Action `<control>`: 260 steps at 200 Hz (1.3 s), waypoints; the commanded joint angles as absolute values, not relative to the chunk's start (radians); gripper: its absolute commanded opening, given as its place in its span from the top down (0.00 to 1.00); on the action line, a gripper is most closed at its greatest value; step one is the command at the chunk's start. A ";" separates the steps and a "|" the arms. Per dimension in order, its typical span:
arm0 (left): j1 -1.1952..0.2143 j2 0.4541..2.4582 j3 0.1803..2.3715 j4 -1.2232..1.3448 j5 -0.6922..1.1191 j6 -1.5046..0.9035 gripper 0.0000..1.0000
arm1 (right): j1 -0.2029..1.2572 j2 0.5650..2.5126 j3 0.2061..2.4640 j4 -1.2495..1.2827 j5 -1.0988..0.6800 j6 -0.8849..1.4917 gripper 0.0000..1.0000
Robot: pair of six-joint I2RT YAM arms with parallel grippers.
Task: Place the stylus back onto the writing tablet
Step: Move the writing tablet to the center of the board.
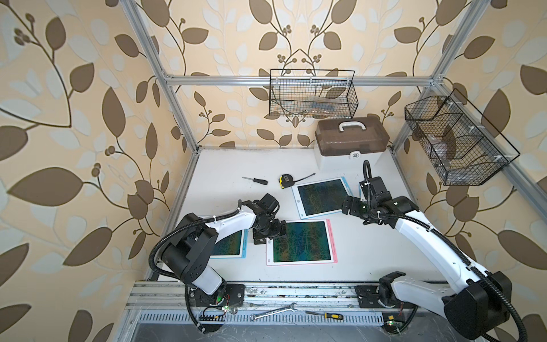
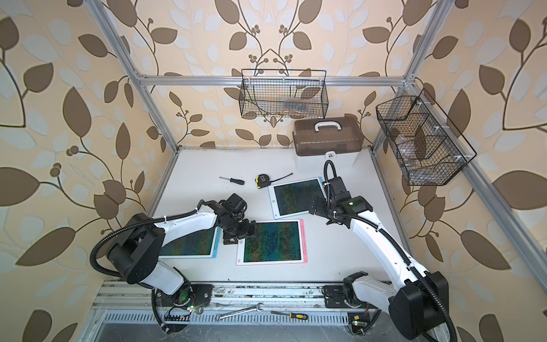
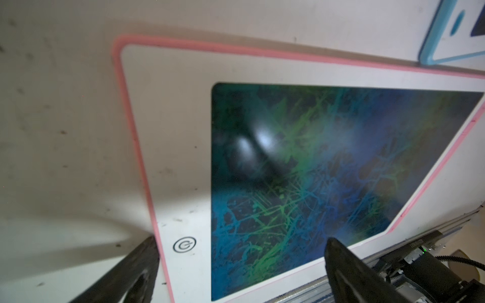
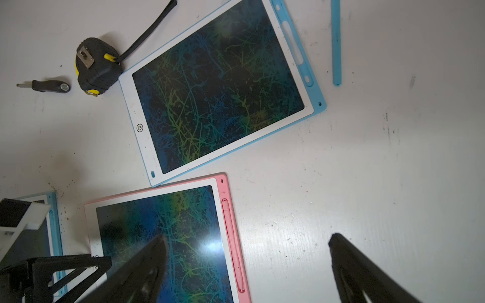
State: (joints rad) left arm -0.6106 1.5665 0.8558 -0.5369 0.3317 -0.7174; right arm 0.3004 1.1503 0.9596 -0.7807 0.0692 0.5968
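Three writing tablets lie on the white table: a blue-edged one [image 1: 321, 197] at the back right, a pink-edged one [image 1: 302, 242] in the middle, and another blue-edged one [image 1: 231, 244] partly under my left arm. A loose blue stylus [image 4: 336, 44] lies on the table beside the back-right tablet [image 4: 217, 86], whose side slot [image 4: 294, 44] is empty. A pink stylus [image 4: 232, 244] sits in the pink tablet's slot. My left gripper [image 3: 241, 262] hangs open over the pink tablet's [image 3: 168, 157] button corner. My right gripper [image 4: 246, 251] is open above the pink tablet's stylus edge, holding nothing.
A yellow-black tape measure [image 1: 285, 180] and a small screwdriver [image 1: 256, 180] lie behind the tablets. A brown-lidded toolbox [image 1: 350, 139] stands at the back right. Wire baskets [image 1: 313, 94] [image 1: 455, 142] hang on the frame. A wrench [image 1: 273, 312] lies on the front rail.
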 commanded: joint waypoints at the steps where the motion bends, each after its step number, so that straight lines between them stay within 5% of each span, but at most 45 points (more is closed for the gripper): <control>1: -0.643 1.615 0.872 -0.528 0.326 -0.744 0.01 | 0.274 1.129 0.972 -0.807 0.052 0.577 0.04; 260: -0.955 2.059 1.303 -0.436 0.333 -0.896 0.01 | -0.013 1.033 0.981 -0.889 -0.095 0.407 0.04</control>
